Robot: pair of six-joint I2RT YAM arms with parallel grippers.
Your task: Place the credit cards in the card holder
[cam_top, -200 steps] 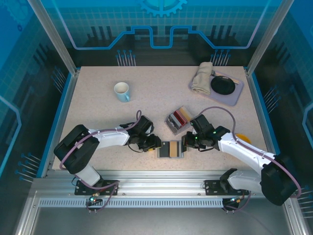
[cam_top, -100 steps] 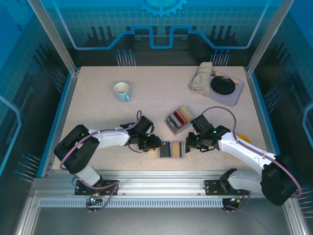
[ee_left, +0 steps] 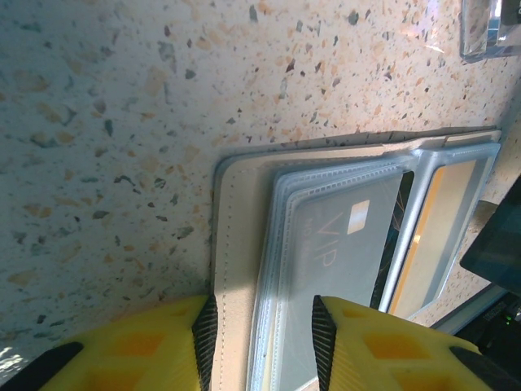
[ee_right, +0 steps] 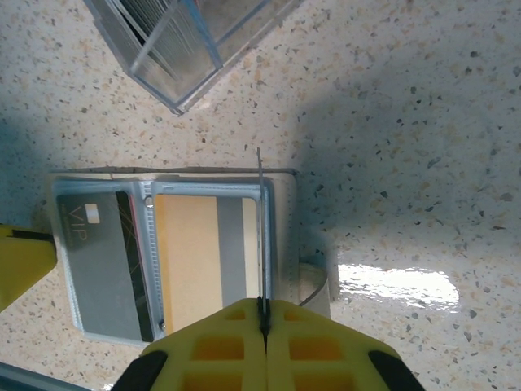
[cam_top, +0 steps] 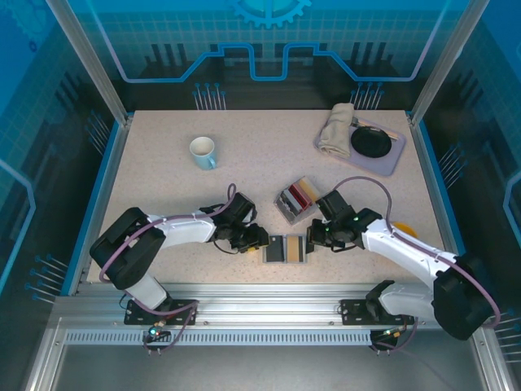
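Note:
The beige card holder (cam_top: 285, 248) lies open on the table between both arms. Its clear sleeves hold a grey VIP card (ee_right: 85, 244) on the left and a tan credit card (ee_right: 191, 261) with a grey stripe on the right. My right gripper (ee_right: 262, 308) is shut on a thin credit card (ee_right: 260, 228), seen edge-on and standing upright over the right edge of the right sleeve. My left gripper (ee_left: 264, 322) is open, its pads straddling the holder's beige left border (ee_left: 236, 244) and sleeve stack. More credit cards stand in a clear box (cam_top: 295, 199).
A light blue mug (cam_top: 202, 151) stands at the back left. A grey tray (cam_top: 391, 159) at the back right carries a folded cloth (cam_top: 335, 130) and a black dish (cam_top: 372, 142). The clear box (ee_right: 163, 41) sits just beyond the holder.
My right gripper has edged slightly left with its card, closer over the holder's right sleeve. The left arm has stayed in place.

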